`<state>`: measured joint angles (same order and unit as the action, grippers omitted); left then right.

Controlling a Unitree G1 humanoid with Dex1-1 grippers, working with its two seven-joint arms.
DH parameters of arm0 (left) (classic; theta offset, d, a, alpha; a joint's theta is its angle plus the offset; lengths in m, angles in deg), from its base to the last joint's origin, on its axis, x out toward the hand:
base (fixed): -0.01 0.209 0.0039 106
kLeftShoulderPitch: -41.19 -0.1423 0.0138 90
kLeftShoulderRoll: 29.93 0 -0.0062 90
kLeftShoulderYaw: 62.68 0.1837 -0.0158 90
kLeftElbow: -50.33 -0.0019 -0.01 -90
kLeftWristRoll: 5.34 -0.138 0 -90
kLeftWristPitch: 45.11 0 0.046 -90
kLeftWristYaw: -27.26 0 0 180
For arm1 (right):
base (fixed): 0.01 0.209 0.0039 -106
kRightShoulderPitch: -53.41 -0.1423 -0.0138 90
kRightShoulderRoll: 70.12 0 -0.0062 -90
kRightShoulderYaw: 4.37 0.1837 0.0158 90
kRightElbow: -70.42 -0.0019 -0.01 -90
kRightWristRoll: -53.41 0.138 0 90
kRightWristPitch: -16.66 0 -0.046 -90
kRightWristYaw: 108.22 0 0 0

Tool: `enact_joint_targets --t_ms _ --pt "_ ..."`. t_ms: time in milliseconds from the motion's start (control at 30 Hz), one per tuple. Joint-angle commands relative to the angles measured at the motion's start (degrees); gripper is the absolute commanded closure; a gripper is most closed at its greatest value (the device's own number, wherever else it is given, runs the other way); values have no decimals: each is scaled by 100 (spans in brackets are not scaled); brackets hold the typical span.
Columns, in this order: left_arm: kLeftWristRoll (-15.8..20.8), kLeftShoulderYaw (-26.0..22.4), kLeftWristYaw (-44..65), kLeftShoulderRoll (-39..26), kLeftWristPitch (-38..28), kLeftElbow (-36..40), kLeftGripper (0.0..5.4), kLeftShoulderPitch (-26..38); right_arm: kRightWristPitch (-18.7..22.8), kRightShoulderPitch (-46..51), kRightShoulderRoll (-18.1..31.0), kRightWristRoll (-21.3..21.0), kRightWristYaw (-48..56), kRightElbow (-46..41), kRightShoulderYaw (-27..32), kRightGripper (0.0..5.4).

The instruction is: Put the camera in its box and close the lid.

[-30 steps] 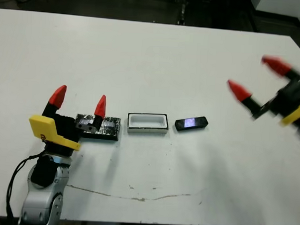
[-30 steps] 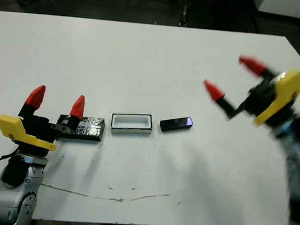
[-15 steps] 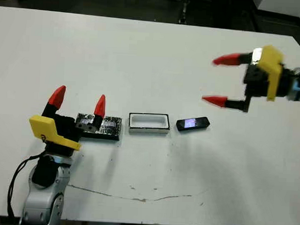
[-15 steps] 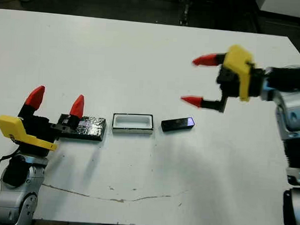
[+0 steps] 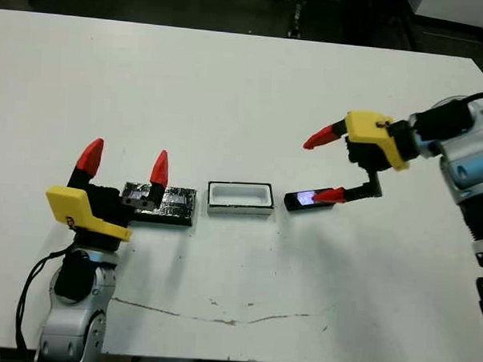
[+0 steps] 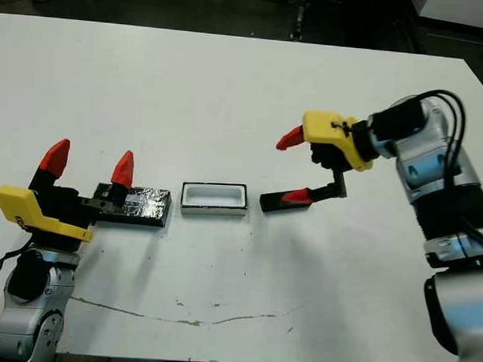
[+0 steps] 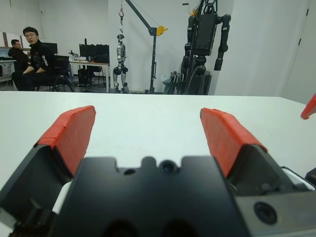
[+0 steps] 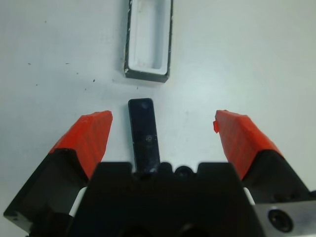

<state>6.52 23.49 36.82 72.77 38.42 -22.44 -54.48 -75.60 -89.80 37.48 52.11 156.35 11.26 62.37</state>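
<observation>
From the head views we see the white tabletop [image 5: 246, 85] with three things in a row: the lid [image 5: 170, 204] on the left, the box [image 5: 239, 197] in the middle, the camera [image 5: 303, 200] just right of it. Our right tool [image 5: 328, 166] hangs over the camera, spread wide and holding nothing. Our left tool [image 5: 123, 165] sits at the lid's left end, also spread wide and empty.

In the left wrist view, both red fingers [image 7: 227, 134] stand well apart above the bare tabletop, with people seated at desks far behind.

In the right wrist view, the camera [image 8: 144, 134] lies between the wide-apart fingers [image 8: 90, 136], touching neither, and the box [image 8: 148, 39] is just beyond it.
</observation>
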Motion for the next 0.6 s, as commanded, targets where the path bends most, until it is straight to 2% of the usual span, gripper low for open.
enact_joint_targets --t_ms 33,300,400,467,600 --pt "64 1 9 -4 105 -1 1 -48 -336 -139 -82 -223 24 363 -77 0" --pt "44 12 46 -57 97 -20 1 -48 -981 -194 -362 -398 -38 1092 -41 0" --pt "-38 25 29 -73 66 -20 1 -58 -543 -289 -502 -420 153 1385 -72 0" --pt "-55 34 19 -70 75 -11 1 -62 -555 -279 -530 -507 107 1407 -86 0" --pt "-34 33 39 -71 68 -10 1 -65 -227 -263 -592 -625 106 1449 -110 0"
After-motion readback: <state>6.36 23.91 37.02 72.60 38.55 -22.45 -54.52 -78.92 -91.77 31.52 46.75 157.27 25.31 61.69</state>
